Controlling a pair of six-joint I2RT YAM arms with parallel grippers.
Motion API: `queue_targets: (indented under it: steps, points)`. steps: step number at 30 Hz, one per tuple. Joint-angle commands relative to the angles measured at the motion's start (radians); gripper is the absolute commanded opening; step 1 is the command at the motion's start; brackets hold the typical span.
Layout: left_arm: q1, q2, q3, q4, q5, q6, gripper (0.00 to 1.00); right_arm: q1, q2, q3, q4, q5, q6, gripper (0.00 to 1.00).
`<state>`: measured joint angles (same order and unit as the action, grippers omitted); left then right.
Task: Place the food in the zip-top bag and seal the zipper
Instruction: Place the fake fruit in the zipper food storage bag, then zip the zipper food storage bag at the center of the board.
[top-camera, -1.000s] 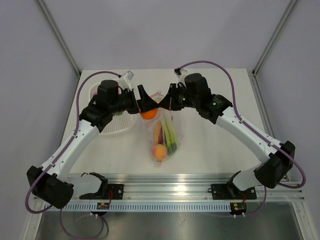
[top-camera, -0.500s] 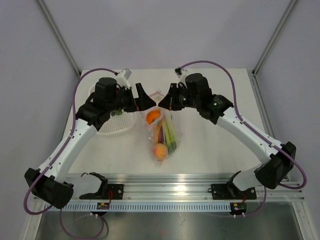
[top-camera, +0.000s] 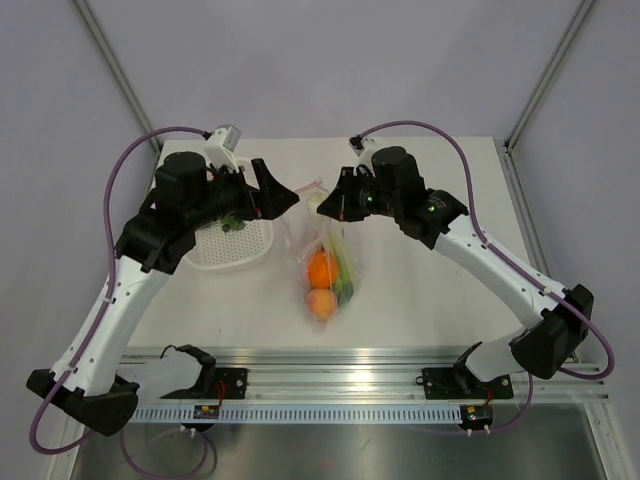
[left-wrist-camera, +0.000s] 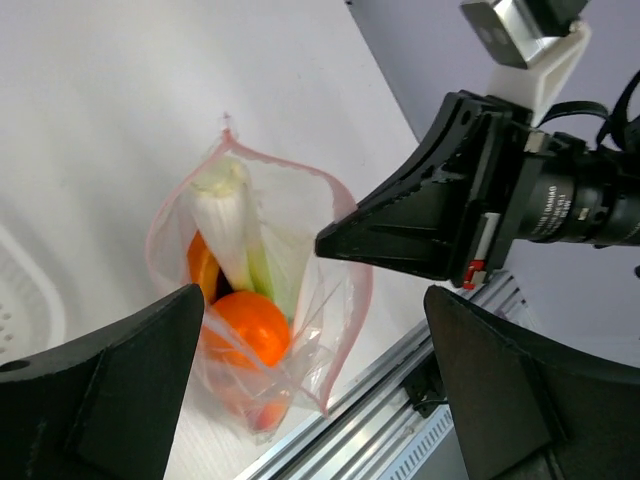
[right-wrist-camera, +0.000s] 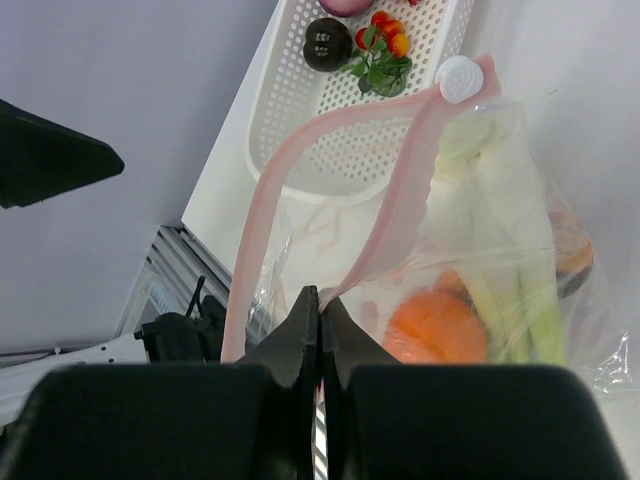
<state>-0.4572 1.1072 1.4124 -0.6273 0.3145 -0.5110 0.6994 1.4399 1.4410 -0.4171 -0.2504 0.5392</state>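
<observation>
Firmly pinches pink zipper strip (right-wrist-camera: 400, 200) of clear crinkly plastic bag (right-wrist-camera: 500, 220) with right fingers (right-wrist-camera: 285, 345); holds left fingers (left-wrist-camera: 120, 390) released.

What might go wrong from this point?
1. Only the right gripper pinches the zipper; the zip-top bag may slip or sag shut.
2. The celery reaches near the mouth and could block sealing.
3. The eggplant and tomato sit in the basket; sealing now leaves them out.
</observation>
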Motion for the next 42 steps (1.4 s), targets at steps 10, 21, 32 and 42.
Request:
queue_targets:
  steps: [10,21,32,42]
  points:
    - [0.000,0.175,-0.033,-0.094,-0.111,0.121,0.88,0.005,-0.015,0.137,-0.066,-0.191,-0.211,0.00]
    - [0.000,0.241,0.066,-0.071,-0.020,0.066,0.09,0.003,0.175,0.458,-0.299,-0.167,-0.386,0.26]
    - [-0.003,0.102,-0.207,0.187,-0.133,-0.302,0.00,0.066,0.093,0.345,-0.379,0.003,-0.395,0.77]
    - [-0.003,0.088,-0.190,0.140,-0.193,-0.325,0.00,0.227,-0.097,0.144,-0.264,0.187,-0.403,0.83]
